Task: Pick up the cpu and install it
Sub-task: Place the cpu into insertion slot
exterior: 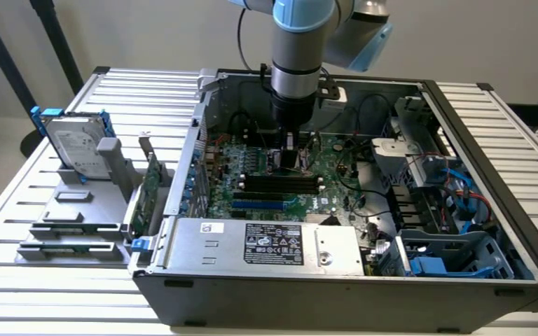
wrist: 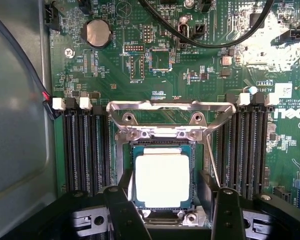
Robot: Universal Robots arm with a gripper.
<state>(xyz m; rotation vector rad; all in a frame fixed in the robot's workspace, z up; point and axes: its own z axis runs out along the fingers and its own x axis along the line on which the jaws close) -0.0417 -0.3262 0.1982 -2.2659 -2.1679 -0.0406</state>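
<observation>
The cpu, a small square chip with a pale silver top, lies flat in the metal-framed socket on the green motherboard. The socket's metal retention frame stands swung open beyond the chip. My gripper hovers just over the chip and is open. Its two black fingers stand on either side of the cpu, with a gap to the chip's edges. In the exterior view my gripper reaches straight down into the open computer case, over the middle of the board.
Black memory slots flank the socket on both sides. A black cable loops over the board. In the exterior view a power supply fills the case front, blue drive bays sit at the right, and a hard drive stands in a grey rack outside at the left.
</observation>
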